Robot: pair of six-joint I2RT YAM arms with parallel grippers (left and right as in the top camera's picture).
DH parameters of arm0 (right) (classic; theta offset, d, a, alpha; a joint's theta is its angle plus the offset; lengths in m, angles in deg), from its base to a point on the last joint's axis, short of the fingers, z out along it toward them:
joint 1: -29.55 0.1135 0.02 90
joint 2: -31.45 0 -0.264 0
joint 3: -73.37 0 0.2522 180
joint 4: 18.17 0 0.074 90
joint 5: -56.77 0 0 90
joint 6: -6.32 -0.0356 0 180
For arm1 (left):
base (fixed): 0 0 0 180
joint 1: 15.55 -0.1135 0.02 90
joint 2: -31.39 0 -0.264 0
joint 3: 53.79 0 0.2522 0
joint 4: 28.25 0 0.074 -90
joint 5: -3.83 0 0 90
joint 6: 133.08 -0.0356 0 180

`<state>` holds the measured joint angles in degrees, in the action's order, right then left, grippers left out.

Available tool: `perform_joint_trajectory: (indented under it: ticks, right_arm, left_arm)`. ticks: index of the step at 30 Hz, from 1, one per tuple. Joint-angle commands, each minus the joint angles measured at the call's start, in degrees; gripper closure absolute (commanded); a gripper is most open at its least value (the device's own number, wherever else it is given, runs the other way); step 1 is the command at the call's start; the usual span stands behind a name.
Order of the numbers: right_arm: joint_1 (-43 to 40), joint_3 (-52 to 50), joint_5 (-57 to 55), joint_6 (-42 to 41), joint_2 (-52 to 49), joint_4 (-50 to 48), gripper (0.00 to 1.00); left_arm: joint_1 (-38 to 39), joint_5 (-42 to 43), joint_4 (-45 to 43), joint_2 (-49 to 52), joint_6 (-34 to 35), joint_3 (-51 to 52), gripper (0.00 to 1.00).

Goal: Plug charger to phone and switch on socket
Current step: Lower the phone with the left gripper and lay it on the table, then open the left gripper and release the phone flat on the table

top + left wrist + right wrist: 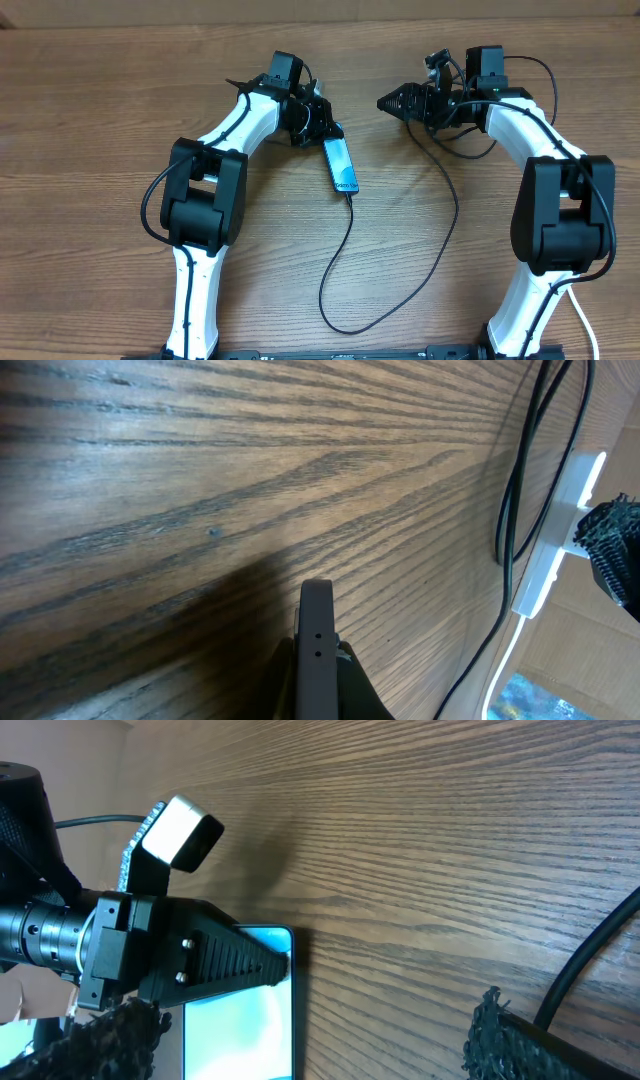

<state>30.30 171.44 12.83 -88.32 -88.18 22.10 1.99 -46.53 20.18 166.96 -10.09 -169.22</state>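
The phone (pixel 341 164) lies at an angle on the table, its teal screen lit. My left gripper (pixel 318 128) is shut on its far end; in the left wrist view the phone's dark edge (pixel 316 622) stands pinched in the left gripper (pixel 318 695). The charger (pixel 345 240), a thin black cable, reaches the phone's near end and loops round towards the right arm. Whether its tip is seated I cannot tell. My right gripper (pixel 384 102) hangs open to the right of the phone, holding nothing. The right gripper (pixel 300 1050) looks onto the phone's screen (pixel 240 1025). The white socket (pixel 553 550) shows at the right of the left wrist view.
The wooden table (pixel 100 120) spreads bare to the left. Black cables (pixel 515 490) run beside the socket. A thick white cord (pixel 582 322) trails off by the right arm's base. Another black cable (pixel 590 960) crosses the right wrist view's corner.
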Motion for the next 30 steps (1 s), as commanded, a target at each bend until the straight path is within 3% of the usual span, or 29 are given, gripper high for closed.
perform_joint_trajectory:
  ticks: [1,7,11,21,30]
  right_arm:
    - [-0.1,0.3,-0.2,0.4,0.3,-0.2,0.00]
    - [-0.1,0.3,-0.2,0.4,0.3,-0.2,0.00]
    - [-0.1,0.3,-0.2,0.4,0.3,-0.2,0.00]
    - [-0.1,0.3,-0.2,0.4,0.3,-0.2,0.00]
    - [-0.1,0.3,-0.2,0.4,0.3,-0.2,0.00]
  left_arm:
    - [0.2,-4.3,0.0,2.0,-0.7,-0.7,0.96]
    - [0.2,-5.0,0.9,2.0,-0.6,-0.7,0.93]
    - [0.2,-5.7,1.5,2.0,-0.4,-0.7,0.81]
    - [0.2,-5.6,1.5,2.0,-0.4,-0.7,0.78]
    - [0.1,-5.6,2.0,2.0,-0.4,-0.7,0.56]
